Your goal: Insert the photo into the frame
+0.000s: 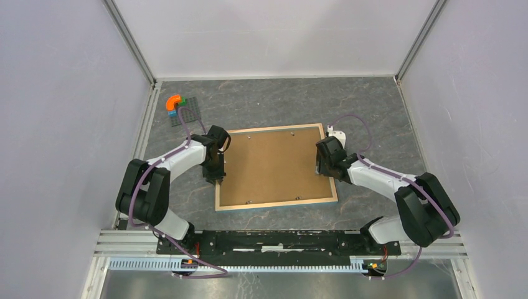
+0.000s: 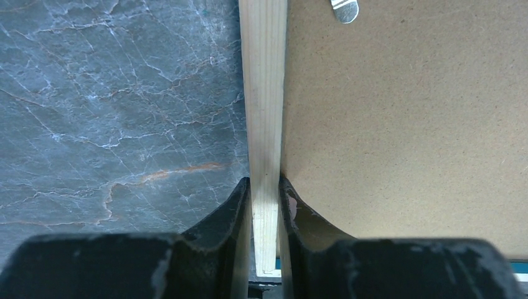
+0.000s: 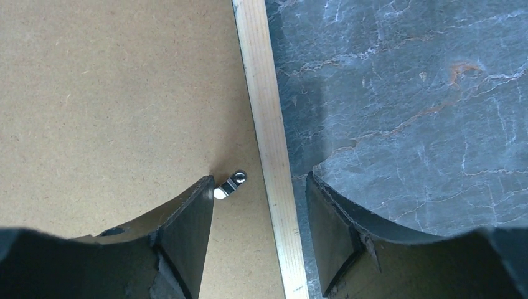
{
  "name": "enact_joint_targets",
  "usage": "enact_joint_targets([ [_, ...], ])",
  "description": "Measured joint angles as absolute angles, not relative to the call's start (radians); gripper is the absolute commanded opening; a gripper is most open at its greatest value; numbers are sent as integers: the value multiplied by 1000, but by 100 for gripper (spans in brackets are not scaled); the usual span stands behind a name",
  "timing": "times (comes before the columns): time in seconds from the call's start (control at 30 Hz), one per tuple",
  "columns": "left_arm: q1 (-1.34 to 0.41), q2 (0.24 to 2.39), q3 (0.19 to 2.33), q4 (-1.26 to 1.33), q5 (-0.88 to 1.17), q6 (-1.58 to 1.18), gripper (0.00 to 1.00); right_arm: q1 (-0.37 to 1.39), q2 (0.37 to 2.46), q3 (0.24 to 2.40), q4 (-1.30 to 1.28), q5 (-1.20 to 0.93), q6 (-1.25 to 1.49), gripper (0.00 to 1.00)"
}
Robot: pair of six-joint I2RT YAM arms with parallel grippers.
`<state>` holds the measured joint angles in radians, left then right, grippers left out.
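Observation:
The frame [image 1: 277,202] lies flat in the middle of the table, light wood side up, with a brown backing board [image 1: 274,165] filling it. The photo is hidden. My left gripper [image 1: 219,177] is at the frame's left rail. In the left wrist view its fingers [image 2: 240,205] press both sides of the wood rail [image 2: 264,93], shut on it. My right gripper [image 1: 322,168] is at the right rail. There the rail [image 3: 264,106] runs between the jaws with gaps on both sides, so the gripper [image 3: 260,184] is open. A metal tab [image 3: 231,184] sits beside the left finger.
An orange, blue and green toy block [image 1: 175,103] sits on a dark baseplate [image 1: 188,115] at the back left. White walls enclose the grey marbled table [image 1: 373,112] on three sides. A metal rail [image 1: 280,249] runs along the near edge.

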<state>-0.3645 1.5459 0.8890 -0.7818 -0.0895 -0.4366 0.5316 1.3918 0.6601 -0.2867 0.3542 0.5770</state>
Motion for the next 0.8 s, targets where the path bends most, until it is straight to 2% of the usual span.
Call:
enact_joint_targets([
  [0.1, -369, 1546, 889, -782, -96, -437, 15, 532, 1399, 662, -283, 366, 583, 61],
  [0.2, -373, 1546, 889, -782, -100, -437, 15, 532, 1409, 670, -282, 367, 585, 52],
  [0.6, -380, 1546, 891, -788, -121, -437, 10, 527, 1361, 628, -262, 299, 513, 44],
  [0.8, -384, 1546, 891, -789, -129, -437, 10, 521, 1356, 626, -265, 273, 435, 32],
])
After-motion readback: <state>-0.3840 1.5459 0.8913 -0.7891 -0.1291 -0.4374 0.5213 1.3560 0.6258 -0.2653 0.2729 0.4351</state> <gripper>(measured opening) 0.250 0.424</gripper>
